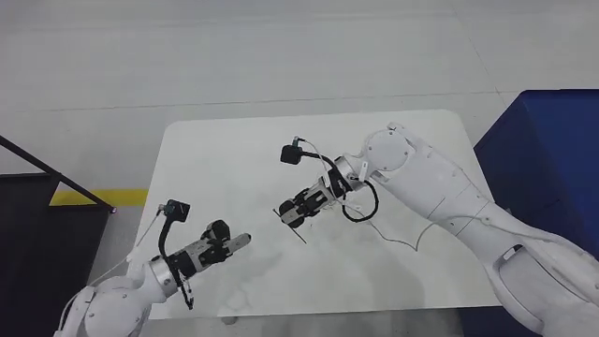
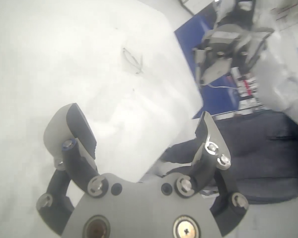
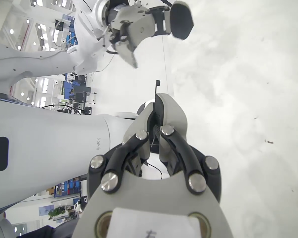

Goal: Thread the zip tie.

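The left gripper (image 2: 139, 112) hangs at the near left, jaws spread wide, pointing toward the right gripper (image 3: 157, 99). The right arm is bent at the elbow, its jaws pinched on the zip tie (image 3: 157, 84), well apart from the left.

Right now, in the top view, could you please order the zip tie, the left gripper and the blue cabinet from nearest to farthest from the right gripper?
1. zip tie, clamped in the right gripper itself.
2. left gripper, open, toward the table's left side.
3. blue cabinet, off the table's right edge.
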{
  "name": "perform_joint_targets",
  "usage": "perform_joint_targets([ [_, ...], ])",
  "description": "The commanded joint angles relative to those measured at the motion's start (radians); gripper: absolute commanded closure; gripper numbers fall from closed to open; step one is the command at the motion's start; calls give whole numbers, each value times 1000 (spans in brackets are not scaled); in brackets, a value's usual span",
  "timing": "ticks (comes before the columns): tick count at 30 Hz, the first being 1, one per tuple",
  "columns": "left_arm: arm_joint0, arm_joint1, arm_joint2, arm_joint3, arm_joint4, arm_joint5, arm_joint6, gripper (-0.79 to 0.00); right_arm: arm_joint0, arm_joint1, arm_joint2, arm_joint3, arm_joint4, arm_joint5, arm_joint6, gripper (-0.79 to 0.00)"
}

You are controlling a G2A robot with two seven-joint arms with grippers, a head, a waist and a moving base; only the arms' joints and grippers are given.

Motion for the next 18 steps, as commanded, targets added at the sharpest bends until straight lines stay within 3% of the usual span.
perform_joint_targets([
  [1,0,0,0,0,299,0,105,-785,0,0,0,0,1,0,0,0],
  [10,6,-1,15,1,249,-5,94,-785,-26,-4,-7,-48,19,3,2,0],
  [12,5,-2,34,21,-31,23,-24,-785,-33,-6,-10,-77,52,18,17,0],
  [15,-44,7,2,56,-415,147,-273,-785,-36,-4,-8,-100,104,37,36,0],
  [18,-92,15,-34,112,-624,223,-413,-785,-34,3,-9,-120,137,64,64,0],
])
